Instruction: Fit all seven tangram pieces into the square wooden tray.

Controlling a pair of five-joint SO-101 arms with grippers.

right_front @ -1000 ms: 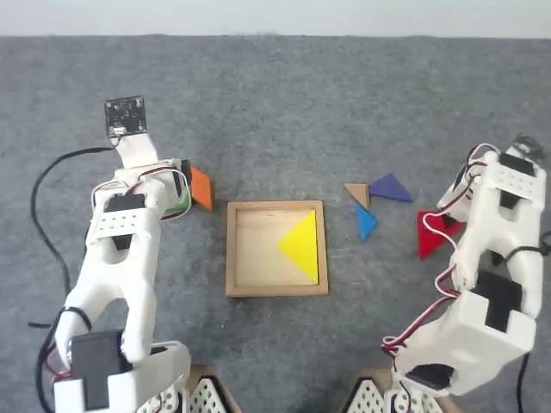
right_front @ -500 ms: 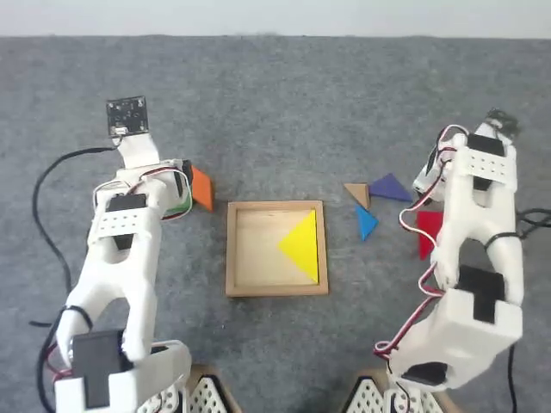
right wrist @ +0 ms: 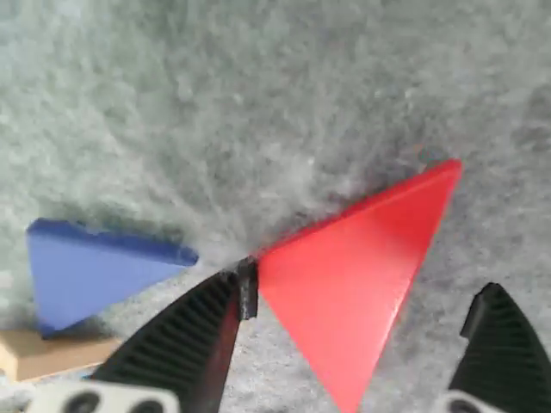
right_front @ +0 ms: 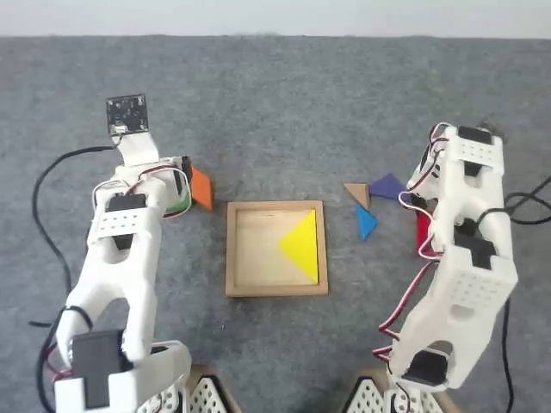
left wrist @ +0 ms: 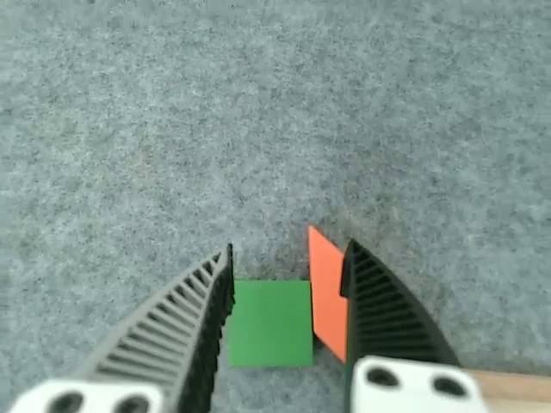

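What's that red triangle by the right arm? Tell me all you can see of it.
The red triangle is a flat, smooth, evenly coloured piece lying on the grey fuzzy mat, outside the tray. The right pincer hangs open over it, one finger beside a corner; contact unclear. No other piece touches it.

White arm shells (right_front: pixel 120 249), black servos (right_front: pixel 93 357), red-white wiring (right_front: pixel 405 320)

r arm (right_front: pixel 461 224) swung in over red triangle (right wrist: pixel 357 258), claw (right wrist: pixel 366 297) now straddling it

One wooden tray (right_front: pixel 230 249), five triangles (right_front: pixel 301 245), one green square (left wrist: pixel 269 323), one orange parallelogram (left wrist: pixel 327 292), two robot arms (right_front: pixel 120 249)
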